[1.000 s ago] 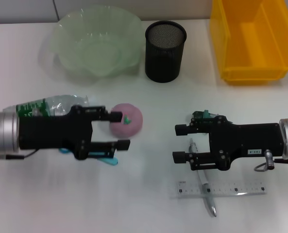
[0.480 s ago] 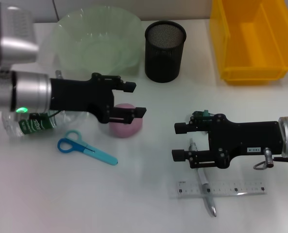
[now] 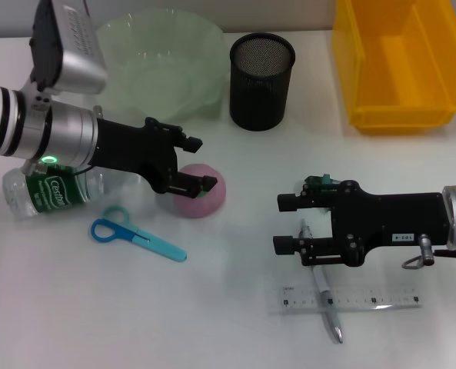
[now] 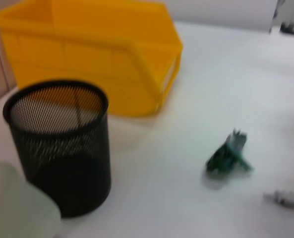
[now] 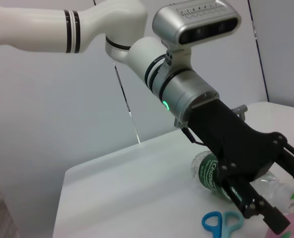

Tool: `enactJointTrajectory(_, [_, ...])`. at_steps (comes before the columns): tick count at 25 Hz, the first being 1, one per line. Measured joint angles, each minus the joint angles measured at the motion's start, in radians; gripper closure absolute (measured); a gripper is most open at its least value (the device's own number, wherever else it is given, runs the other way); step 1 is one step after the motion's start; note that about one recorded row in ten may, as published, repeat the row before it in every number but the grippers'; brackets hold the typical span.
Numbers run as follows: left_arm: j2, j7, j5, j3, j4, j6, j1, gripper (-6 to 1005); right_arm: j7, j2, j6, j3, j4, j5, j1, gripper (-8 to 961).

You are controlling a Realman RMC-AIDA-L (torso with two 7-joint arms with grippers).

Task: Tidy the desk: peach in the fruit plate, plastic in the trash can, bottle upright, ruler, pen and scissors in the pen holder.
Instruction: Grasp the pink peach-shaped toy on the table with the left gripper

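Peach-pink and round, the soft fruit [image 3: 202,201] sits on the white desk [image 3: 212,315] in front of the pale green ruffled fruit plate [image 3: 160,65], not in it. Over the fruit hangs the left gripper [image 3: 198,163], its black fingers [image 3: 189,142] spread apart, one above the peach's far side and one against its top; nothing is held between them. Under that arm lies a clear plastic bottle with a green label [image 3: 47,190], on its side, and just in front of it the blue-handled scissors [image 3: 135,237] lie flat with the blades pointing toward the middle of the desk. A black mesh pen holder [image 3: 261,80] stands upright beside the plate, and a yellow plastic bin [image 3: 401,61] stands further to the right. The right gripper [image 3: 284,224] hovers low on the right side, fingers parted and holding nothing; a small green crumpled bit of plastic [image 3: 320,182] lies just behind it. Beneath its lower finger runs a silver pen [image 3: 325,301], which lies across a clear ruler [image 3: 351,298]. From the right wrist the left arm's fingers appear above the bottle and scissors.
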Motion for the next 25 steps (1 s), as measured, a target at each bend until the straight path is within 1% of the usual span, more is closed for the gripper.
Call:
enactJointTrajectory(1, [0.000, -0.010, 0.025, 0.003, 0.001, -0.018, -0.006, 275, 0.000, 0.000, 0.000, 0.000, 0.000, 0.001, -0.001, 253])
enactJointTrajectory(3, [0.000, -0.010, 0.025, 0.003, 0.001, -0.018, -0.006, 275, 0.000, 0.000, 0.000, 0.001, 0.000, 0.002, -0.003, 253])
enactJointTrajectory(4, [-0.002, -0.056, 0.054, 0.084, 0.002, -0.100, -0.014, 276, 0.000, 0.000, 0.000, 0.001, 0.000, 0.002, -0.004, 253])
enactJointTrajectory(6, [-0.002, -0.075, 0.054, 0.125, 0.002, -0.124, -0.016, 276, 0.000, 0.000, 0.000, 0.001, 0.000, 0.002, -0.004, 253])
enactJointTrajectory(7, [-0.002, -0.075, 0.054, 0.125, 0.002, -0.124, -0.016, 276, 0.000, 0.000, 0.000, 0.001, 0.000, 0.002, -0.004, 254])
enactJointTrajectory(10, [-0.004, -0.099, 0.054, 0.178, 0.002, -0.142, -0.026, 276, 0.000, 0.000, 0.001, 0.002, 0.000, 0.002, -0.004, 254])
enactJointTrajectory(22, [-0.004, -0.102, 0.052, 0.188, 0.016, -0.149, -0.029, 277, 0.000, 0.002, 0.010, 0.002, 0.000, 0.002, -0.001, 254])
enactJointTrajectory(25, [-0.004, -0.108, 0.054, 0.188, 0.016, -0.150, -0.029, 321, 0.000, 0.002, 0.010, 0.002, 0.000, 0.002, 0.001, 253])
